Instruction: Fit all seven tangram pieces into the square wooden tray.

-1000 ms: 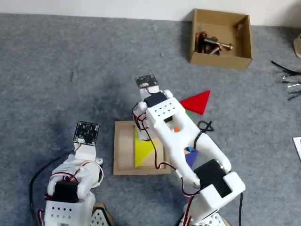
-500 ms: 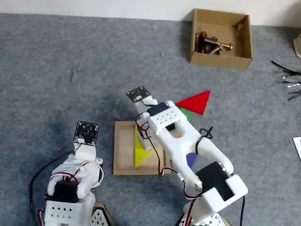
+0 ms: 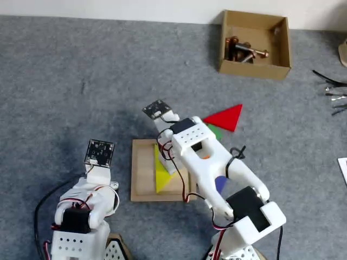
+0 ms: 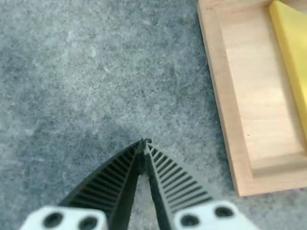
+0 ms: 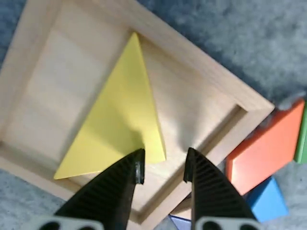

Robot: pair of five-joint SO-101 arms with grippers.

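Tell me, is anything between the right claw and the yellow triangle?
No, nothing visible is in the way. The right gripper is open and hangs over one corner of the yellow triangle, which lies flat in the tray.

Surface: grey felt mat (image 3: pixel 81 65), fuzzy nap, spread all round the right gripper (image 5: pixel 163 167).
Wall: pale strip (image 3: pixel 108 8) along the mat's far edge, well ahead of that gripper.
Box: open cardboard box (image 3: pixel 252 70), ahead of the gripper and off to its right, well apart; coppery metal bits (image 3: pixel 244 50) inside.
Cables: thin black wires (image 3: pixel 329 86), far out to its right.
Light: soft, even; shadows faint.
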